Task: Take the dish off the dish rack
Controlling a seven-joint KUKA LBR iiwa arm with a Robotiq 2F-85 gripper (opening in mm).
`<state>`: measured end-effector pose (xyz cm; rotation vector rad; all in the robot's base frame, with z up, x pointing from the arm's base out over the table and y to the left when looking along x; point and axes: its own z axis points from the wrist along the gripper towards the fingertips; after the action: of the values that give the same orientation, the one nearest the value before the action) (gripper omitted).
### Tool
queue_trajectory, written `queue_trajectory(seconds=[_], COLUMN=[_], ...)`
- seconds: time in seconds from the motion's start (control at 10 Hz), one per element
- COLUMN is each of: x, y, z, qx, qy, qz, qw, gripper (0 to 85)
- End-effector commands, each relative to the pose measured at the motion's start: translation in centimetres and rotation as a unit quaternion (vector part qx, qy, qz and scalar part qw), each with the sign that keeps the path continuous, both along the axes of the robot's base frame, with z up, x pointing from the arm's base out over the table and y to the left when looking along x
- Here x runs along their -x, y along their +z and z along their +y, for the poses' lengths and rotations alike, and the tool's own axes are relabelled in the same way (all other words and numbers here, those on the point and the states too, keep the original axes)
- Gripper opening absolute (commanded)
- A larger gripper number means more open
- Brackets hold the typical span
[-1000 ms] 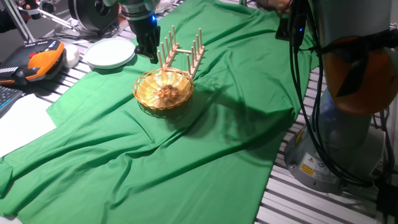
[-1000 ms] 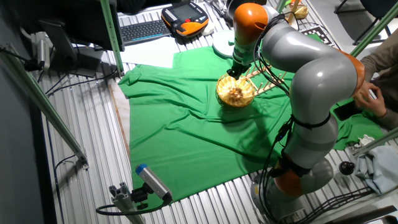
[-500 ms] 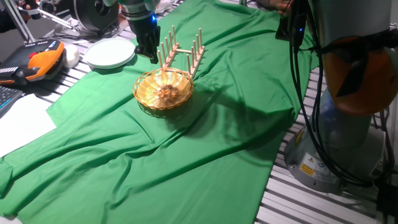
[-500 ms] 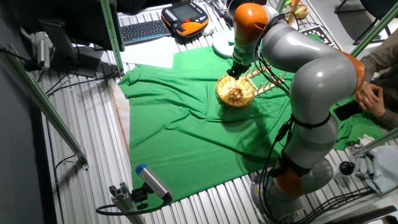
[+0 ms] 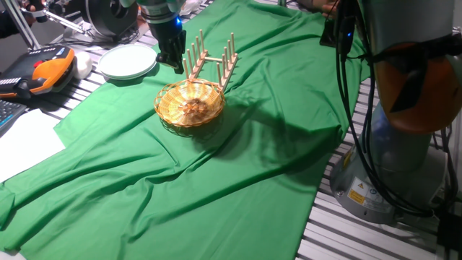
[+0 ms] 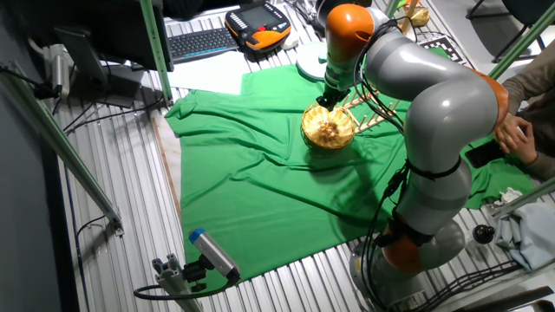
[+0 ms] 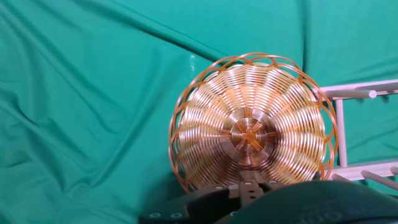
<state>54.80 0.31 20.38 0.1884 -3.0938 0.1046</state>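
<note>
The dish [image 5: 190,105] sits on the green cloth [image 5: 238,144], touching the dish rack's [image 5: 211,59] front edge. The gripper [image 5: 172,61] hangs beside the rack, just past the dish's far rim — its fingers are closed.

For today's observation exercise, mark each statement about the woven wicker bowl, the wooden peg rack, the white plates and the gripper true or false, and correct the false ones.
1. The golden woven wicker bowl stands upright between the pegs of the light wooden peg rack. False: it sits on the green cloth, at the rack's near end.
2. The stacked white plates lie beside the cloth, not on it. True.
3. The black gripper hangs near the bowl's rim. True.
4. The bowl is full of fruit. False: it is empty; its woven bottom shows in the hand view.
5. The cloth is creased. True.
</note>
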Motion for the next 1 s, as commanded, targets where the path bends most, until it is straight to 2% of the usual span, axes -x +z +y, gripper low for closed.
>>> queue_trajectory(seconds=[0.0, 0.7, 0.9], x=[-0.01, -0.06, -0.32], y=[-0.01, -0.04, 0.04], z=[0.00, -0.02, -0.09], qx=[-0.001, 0.000, -0.007], qy=[0.000, 0.000, 0.000], qz=[0.000, 0.000, 0.002], qw=[1.0000, 1.0000, 1.0000], gripper=[0.0, 0.0, 0.0])
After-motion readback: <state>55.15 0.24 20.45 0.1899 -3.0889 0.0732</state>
